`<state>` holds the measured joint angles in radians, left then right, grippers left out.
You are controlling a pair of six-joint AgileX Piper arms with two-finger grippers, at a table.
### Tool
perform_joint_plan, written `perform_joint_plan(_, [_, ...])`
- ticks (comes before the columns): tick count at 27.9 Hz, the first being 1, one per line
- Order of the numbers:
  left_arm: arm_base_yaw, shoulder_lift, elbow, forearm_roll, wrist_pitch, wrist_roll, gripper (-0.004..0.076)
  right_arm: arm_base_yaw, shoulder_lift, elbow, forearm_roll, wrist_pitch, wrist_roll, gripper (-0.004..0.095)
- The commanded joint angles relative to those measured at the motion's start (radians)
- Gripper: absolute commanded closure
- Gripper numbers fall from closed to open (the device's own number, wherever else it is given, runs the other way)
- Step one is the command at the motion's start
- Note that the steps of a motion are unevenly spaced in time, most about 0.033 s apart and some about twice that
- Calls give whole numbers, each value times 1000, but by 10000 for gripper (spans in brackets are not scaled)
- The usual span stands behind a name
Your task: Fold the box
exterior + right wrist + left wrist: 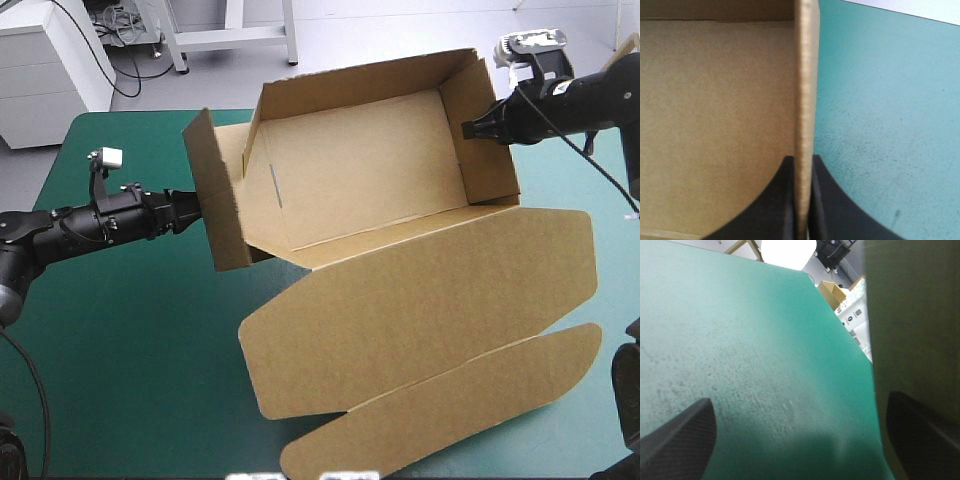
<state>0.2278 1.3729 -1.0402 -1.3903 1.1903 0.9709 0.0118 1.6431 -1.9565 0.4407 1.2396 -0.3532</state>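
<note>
1. Teal-green covered worktop [130, 330]: carries the brown cut-board box [400, 250], which lies across the middle and right, from the near edge to the far edge.
2. Long round-ended tuck flap [450, 400], nearest part of the box: lies flat, not folded.
3. Lid panel [420, 300], just beyond it: flat and open, with rounded ends.
4. Left tool [195, 208]: black fingers spread wide, holding nothing. One finger is just beside the left end flap [215, 190], which stands upright outside the tray and is not tucked.
5. Tray [360, 170], far half of the box: far wall and right end wall are raised. A short slit [275, 185] shows near its left end.
6. Right tool [468, 130]: fingers pressed together, pinching the top edge of the right end wall [485, 150], one finger inside the tray and one outside.
7. Progress (judgement): about halfway. The tray is formed on the right. Left to do: turn the left end flap in and seat it.
8. Markings: no brand, label or writing can be read on the board.
</note>
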Motion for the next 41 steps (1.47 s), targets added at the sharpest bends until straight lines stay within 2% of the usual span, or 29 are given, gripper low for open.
perform_joint_plan(1, [-38,-62,-65,-93,112,5,69,73,-51,-28,-93,-93,80,920])
perform_joint_plan(4, [-47,-82,-106,-93,112,-2,69,125,-51,-28,-161,-117,119,920])
perform_joint_plan(13, [-84,-106,-124,-97,107,-5,69,143,-51,-28,-166,-166,164,920])
perform_joint_plan(17, [-133,-106,-125,-101,74,-1,69,152,-51,-28,-170,-190,173,920])
perform_joint_plan(22, [-196,-106,-148,-98,-9,-1,69,172,-51,-28,-198,-202,184,919])
perform_joint_plan(27, [-253,-106,-209,-42,-102,-23,69,227,-51,-28,-307,-241,241,920])
perform_joint_plan(33, [-326,-106,-249,128,-222,-145,69,294,-51,-28,-409,-291,298,919])
perform_joint_plan(41, [-422,-106,-274,393,-417,-354,84,316,-51,-28,-433,-346,329,919])
